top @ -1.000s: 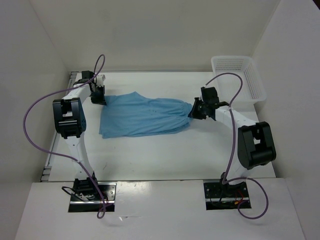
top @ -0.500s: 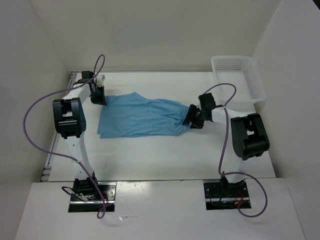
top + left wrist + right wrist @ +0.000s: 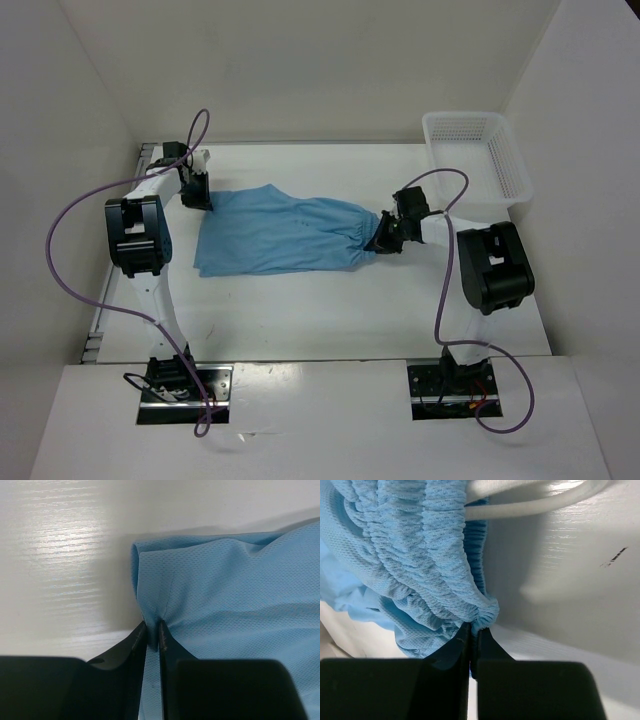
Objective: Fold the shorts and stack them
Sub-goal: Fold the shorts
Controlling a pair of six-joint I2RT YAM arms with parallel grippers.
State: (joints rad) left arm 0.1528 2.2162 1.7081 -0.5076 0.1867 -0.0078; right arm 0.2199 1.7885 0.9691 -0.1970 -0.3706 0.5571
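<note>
A white plastic mesh basket (image 3: 478, 155) stands at the table's (image 3: 320, 300) far right corner, its latticed walls and floor showing white; the shorts (image 3: 285, 232) are not in it. They lie flat across the far half of the white table, legs toward the far left corner and waist toward the right edge.

The light blue fabric is a fine, dimpled knit, smooth over the legs; at the waist it bunches into tight, ribbed gathers. A white drawstring (image 3: 530, 507) – round and cord-like – loops out from the waistband (image 3: 430, 565) over the glossy tabletop.

The left gripper (image 3: 152, 630) is pinched shut on a folded hem (image 3: 135, 565) at the leg's far corner, a thin layer of cloth caught between its dark fingers; the right gripper (image 3: 475, 630) is clamped on the puckered end of the waistband, fingers nearly touching. From above, the garment spans between the two – left gripper (image 3: 197, 198) near the far left corner, right gripper (image 3: 385, 238) near the basket.
</note>
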